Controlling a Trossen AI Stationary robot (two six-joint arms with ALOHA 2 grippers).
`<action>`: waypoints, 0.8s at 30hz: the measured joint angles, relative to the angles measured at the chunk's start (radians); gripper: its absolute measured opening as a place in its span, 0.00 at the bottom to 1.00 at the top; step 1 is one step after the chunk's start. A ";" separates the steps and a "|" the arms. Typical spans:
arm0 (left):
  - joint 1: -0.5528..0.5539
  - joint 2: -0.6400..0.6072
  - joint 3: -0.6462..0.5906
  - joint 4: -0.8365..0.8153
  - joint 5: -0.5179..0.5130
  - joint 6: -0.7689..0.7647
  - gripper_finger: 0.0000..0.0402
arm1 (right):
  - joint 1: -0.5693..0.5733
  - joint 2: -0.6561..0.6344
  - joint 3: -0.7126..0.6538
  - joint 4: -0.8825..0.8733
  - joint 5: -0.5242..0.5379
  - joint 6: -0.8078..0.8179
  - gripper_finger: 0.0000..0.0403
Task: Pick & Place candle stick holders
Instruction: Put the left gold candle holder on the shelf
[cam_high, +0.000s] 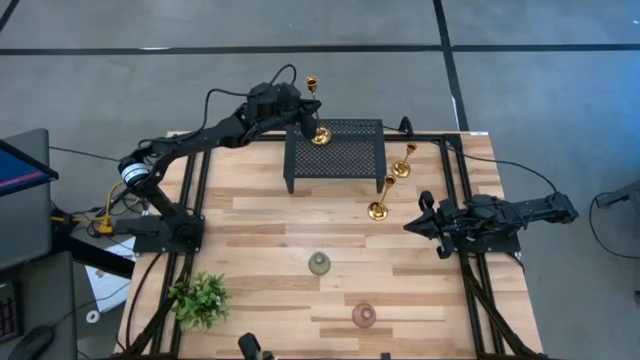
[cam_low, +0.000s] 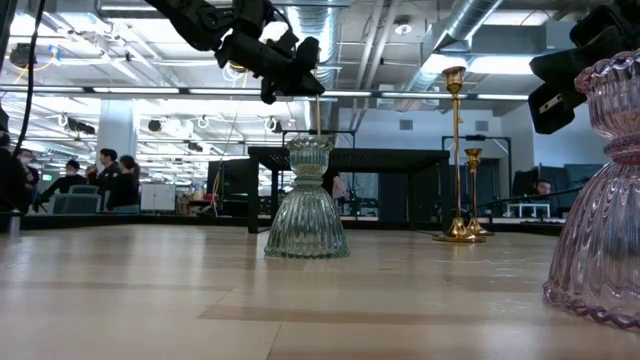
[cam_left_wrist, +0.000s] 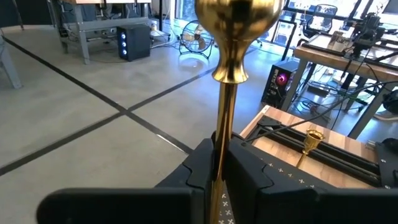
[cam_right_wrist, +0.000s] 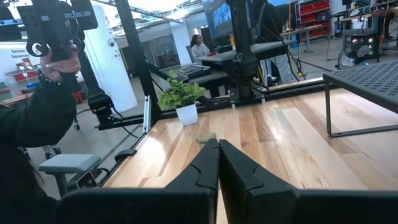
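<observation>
Over the black perforated rack (cam_high: 335, 150) at the far edge of the table (cam_high: 270, 230), the left gripper (cam_high: 300, 115) holds one gold candlestick (cam_high: 316, 110), fingers pinched on its thin stem a little below the bulbous cup, as the left wrist view shows (cam_left_wrist: 235, 37); the flared base sits at or just above the rack's top, and I cannot tell whether it is touching. Two more gold candlesticks (cam_high: 392, 180) stand just beside the rack's right end, near each other; the grey-green cup (cam_high: 319, 264) sits mid-table and the pinkish cup (cam_high: 364, 316) nearer the front edge, well apart from the rack; a leafy plant (cam_high: 200, 298) occupies the front-left corner. The right gripper (cam_high: 425, 222) waits high over the right side of the table, near the two standing candlesticks, its fingers pressed together on nothing. My judgement: these candlesticks are rigid polished metal, slick under the pads, tall and probably bottom-heavy, so a grip on the narrow stem works but lets the piece swing or slip if it loosens; it wants setting down level, or it will topple. The squat cups look like ribbed glass in the low view (cam_low: 306, 215), fragile, best taken across the narrow neck.
</observation>
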 joint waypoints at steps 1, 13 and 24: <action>0.000 0.000 0.000 0.000 0.000 0.000 0.09 | 0.000 0.000 0.000 0.000 0.000 0.000 0.00; 0.000 0.016 0.000 0.030 0.000 -0.013 0.09 | 0.000 0.000 0.000 0.000 0.000 0.000 0.00; 0.000 0.111 0.000 0.064 0.000 -0.048 0.17 | 0.000 0.000 0.000 0.000 -0.005 0.000 0.00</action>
